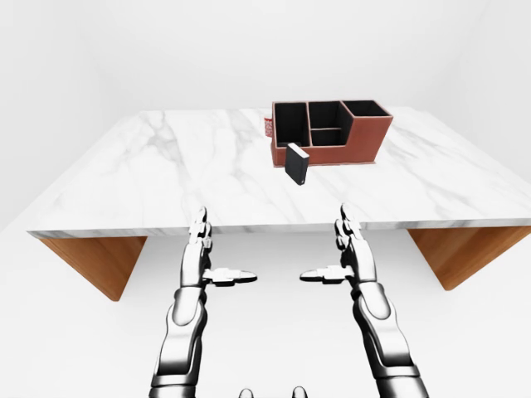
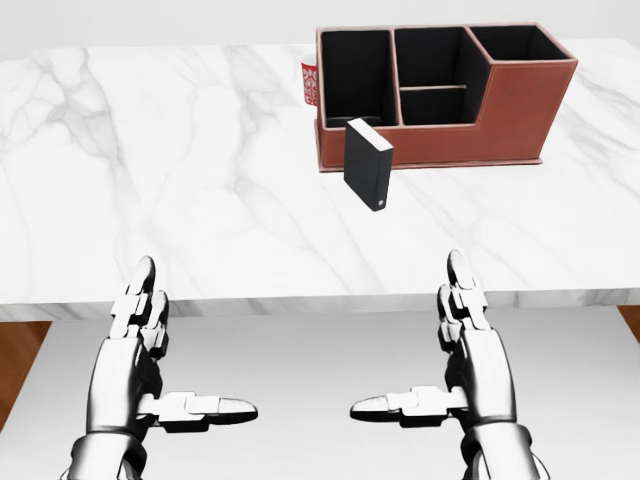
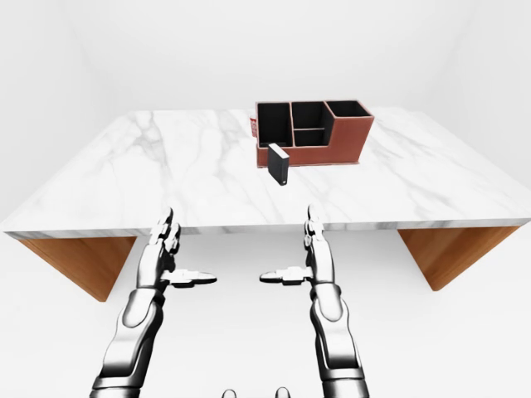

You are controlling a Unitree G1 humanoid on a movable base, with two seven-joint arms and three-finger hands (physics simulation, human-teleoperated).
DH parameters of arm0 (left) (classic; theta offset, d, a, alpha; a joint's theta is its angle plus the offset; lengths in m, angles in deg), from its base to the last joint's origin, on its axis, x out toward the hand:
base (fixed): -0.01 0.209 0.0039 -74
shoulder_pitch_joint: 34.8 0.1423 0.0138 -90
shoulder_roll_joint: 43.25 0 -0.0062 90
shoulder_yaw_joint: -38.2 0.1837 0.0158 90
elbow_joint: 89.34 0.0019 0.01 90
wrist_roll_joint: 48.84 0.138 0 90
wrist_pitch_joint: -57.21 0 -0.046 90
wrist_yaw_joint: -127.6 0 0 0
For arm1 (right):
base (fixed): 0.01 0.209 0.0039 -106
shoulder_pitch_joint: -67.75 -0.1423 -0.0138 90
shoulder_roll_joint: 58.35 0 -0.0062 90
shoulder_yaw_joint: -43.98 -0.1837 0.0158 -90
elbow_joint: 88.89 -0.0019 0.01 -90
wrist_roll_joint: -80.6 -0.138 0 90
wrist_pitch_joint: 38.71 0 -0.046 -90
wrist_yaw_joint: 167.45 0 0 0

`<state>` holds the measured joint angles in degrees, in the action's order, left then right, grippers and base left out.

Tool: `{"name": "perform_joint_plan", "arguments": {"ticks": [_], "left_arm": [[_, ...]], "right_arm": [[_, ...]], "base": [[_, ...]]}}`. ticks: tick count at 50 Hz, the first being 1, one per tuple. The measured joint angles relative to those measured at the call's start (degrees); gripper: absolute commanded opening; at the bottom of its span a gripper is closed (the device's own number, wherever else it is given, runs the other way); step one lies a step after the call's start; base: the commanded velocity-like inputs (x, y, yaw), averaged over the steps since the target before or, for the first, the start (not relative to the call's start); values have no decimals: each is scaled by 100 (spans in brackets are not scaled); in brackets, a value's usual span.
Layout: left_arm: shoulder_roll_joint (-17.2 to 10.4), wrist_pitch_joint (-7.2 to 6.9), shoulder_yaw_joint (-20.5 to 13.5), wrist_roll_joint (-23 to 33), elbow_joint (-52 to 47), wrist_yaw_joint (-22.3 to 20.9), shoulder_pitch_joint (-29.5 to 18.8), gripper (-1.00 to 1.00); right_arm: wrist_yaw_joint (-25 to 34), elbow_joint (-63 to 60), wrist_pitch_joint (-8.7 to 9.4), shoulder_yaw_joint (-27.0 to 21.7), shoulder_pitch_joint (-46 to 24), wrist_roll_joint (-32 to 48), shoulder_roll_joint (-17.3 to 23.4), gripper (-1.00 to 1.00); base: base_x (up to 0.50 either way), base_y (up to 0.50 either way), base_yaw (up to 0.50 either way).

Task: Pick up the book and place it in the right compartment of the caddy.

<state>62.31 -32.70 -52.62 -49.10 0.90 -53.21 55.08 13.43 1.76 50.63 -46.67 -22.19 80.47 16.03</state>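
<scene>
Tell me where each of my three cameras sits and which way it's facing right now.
Head view: on the head, tilted down at the table's near edge, the book and caddy; shows the left robot hand and right robot hand, both open.
Left-eye view: on the head, looking ahead across the whole table; both forearms show.
Right-eye view: nearly the same, set slightly rightward.
All three share book, caddy and both hands.

I am seeing a white marble table (image 2: pixel 150 160) filling the head view's upper half, and a small red patterned object (image 2: pixel 309 84) peeking out at top centre.
</scene>
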Motion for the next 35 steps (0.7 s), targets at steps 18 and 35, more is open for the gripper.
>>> {"name": "perform_joint_plan", "arguments": {"ticks": [18,35], "left_arm": [[-80,109,-141,-17,209,-101,-102,100],[-70,-126,-95,59,-176,-106,-3,100]], "right_arm": [[179,141,-202,-30,36,26,35,100],[299,389,-363,-11,-22,15,33,100]], "base": [[0,0,0],[0,-17,0]]}}
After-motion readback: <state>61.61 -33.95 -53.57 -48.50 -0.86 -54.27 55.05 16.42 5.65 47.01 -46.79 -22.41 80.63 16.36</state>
